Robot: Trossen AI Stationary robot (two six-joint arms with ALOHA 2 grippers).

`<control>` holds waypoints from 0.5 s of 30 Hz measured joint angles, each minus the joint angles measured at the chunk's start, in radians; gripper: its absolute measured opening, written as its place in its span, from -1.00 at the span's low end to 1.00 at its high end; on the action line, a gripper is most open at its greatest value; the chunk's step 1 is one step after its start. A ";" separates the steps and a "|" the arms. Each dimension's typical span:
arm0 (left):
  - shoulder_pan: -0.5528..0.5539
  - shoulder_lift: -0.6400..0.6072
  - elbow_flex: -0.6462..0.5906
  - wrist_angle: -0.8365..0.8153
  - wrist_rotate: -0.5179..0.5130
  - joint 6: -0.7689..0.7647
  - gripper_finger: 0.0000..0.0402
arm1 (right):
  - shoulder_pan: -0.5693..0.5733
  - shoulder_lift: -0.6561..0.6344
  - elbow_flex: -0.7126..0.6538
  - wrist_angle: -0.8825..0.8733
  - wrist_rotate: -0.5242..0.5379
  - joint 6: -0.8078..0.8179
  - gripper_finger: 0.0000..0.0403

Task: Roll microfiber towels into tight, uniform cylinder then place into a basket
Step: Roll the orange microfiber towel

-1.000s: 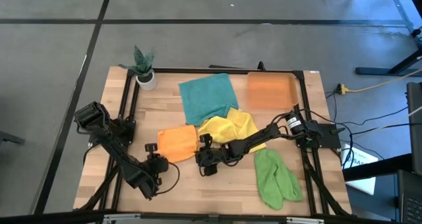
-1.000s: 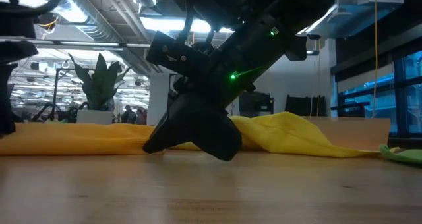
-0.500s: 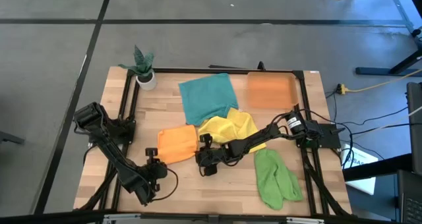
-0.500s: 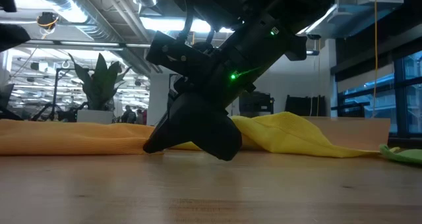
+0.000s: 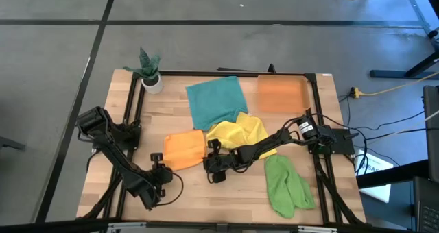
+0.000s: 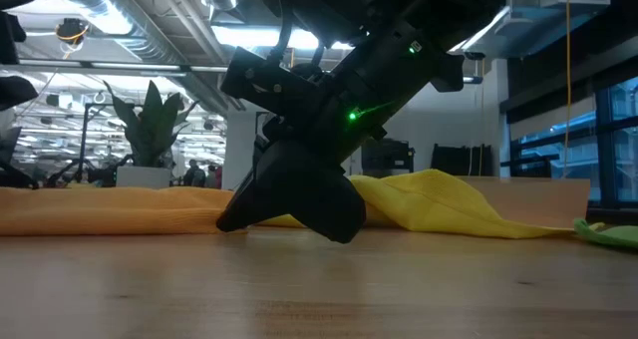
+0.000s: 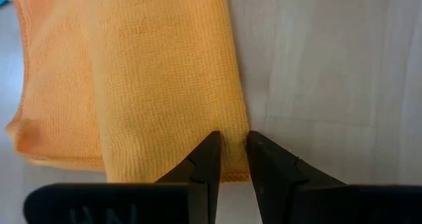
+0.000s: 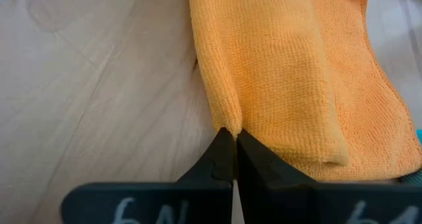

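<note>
Pinching a small fold at the edge of the orange towel, the right pincer has its two fingers pressed together on the cloth. The right arm reaches low across the desk from the right side, over the yellow towel, and its pincer sits at the near right corner of the orange towel in the high view. The left pincer has its fingers slightly apart, with a narrow gap between them, and the tips stand over the edge of the same orange towel; I cannot tell if they touch it. The left arm bends from the left side of the desk, and its pincer is at the near left corner of this towel. Beyond the right pincer lies the teal towel, and farther to the right the orange basket. The light green towel lies crumpled beside the right arm.
</note>
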 joint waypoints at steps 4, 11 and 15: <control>0.000 -0.003 -0.016 0.007 -0.007 -0.002 -0.66 | 0.000 0.000 0.000 0.001 0.000 0.000 -0.98; 0.028 -0.005 -0.028 0.009 0.032 0.002 -0.69 | 0.000 0.000 0.000 0.002 0.000 0.000 -0.98; 0.044 -0.005 -0.036 0.006 0.041 0.007 -0.87 | 0.000 0.000 0.000 0.002 0.000 0.000 -0.98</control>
